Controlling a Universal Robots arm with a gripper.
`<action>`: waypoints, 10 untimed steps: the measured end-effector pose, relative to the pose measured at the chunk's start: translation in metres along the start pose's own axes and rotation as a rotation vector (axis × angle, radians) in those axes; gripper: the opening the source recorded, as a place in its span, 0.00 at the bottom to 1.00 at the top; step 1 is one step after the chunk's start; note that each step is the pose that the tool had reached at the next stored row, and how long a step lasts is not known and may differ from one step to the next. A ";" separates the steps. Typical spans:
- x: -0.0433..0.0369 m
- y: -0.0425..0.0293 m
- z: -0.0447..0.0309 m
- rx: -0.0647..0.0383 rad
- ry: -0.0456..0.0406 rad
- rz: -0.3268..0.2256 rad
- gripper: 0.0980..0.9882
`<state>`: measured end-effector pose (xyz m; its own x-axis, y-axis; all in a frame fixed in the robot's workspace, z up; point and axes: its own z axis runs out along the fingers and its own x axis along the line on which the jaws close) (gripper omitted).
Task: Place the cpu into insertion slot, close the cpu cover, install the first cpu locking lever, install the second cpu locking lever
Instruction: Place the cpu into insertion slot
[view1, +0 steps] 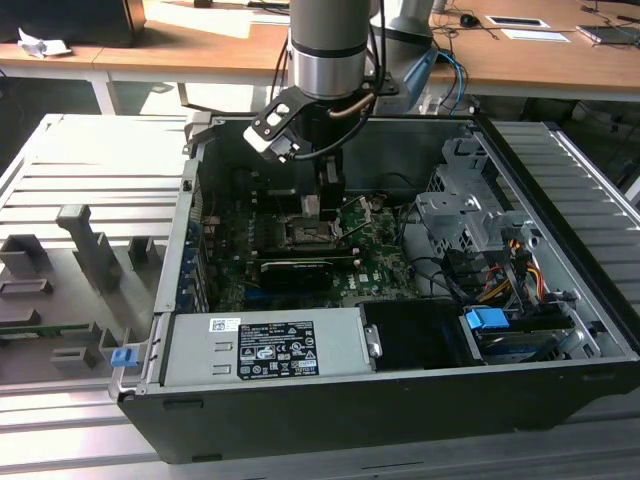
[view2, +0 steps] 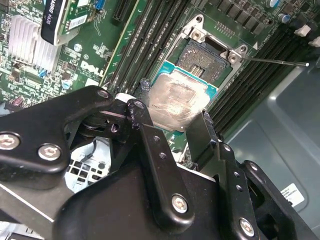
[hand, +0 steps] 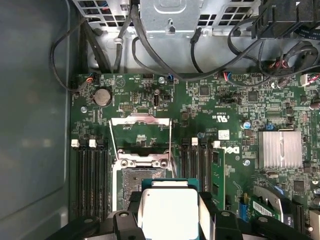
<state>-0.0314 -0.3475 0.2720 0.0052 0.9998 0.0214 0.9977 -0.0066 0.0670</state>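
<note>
Grey table (view1: 60, 160): ribbed metal slats, lying flat under the case and running out on both sides.
Room: wooden desks (view1: 180, 50) standing behind, pale tops catching the light.
Case (view1: 400, 420): black and boxy, lying open side up, with grey inner walls showing.
Blocks (view1: 85, 245): grey and angular, sitting on the table toward the exterior view's left of the case.
Box (view1: 265, 348): grey sheet metal, labelled, filling the near part of the case.
Board (hand: 200, 107): green and matte, crowded with tiny parts, with long black card slots running on both sides of the socket.
Heatsink (hand: 279, 149): silvery, finned, rectangular, sitting on the board well apart from the socket.
Cables (hand: 136, 30): black and thin, looping past the board's edge.
Slot (hand: 142, 182): square, ringed by bright metal, its dark centre lying partly bare.
Cover (hand: 140, 120): thin silvery frame with a cut-out middle, standing swung open beside the slot.
Cpu (view2: 177, 102): flat and square, a pale scuffed metal face on a teal edge; overlapping the slot's near part in both wrist views, not sitting seated in it.
Gripper (view2: 175, 106): black bolted links, reaching down into the case over the board in the exterior view.
Fingers (view2: 147, 130): pinching closed on two opposite edges of the cpu.
</note>
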 end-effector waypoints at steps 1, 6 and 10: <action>0.0005 -0.0001 0.0019 0.002 0.0001 0.000 0.49; 0.0017 -0.0009 0.0133 0.004 -0.0019 -0.005 0.49; 0.0062 -0.0012 0.0201 0.006 -0.0017 -0.016 0.49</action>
<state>-0.0313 -0.3409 0.2520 -0.0108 0.9998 0.0187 0.9981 0.0097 0.0611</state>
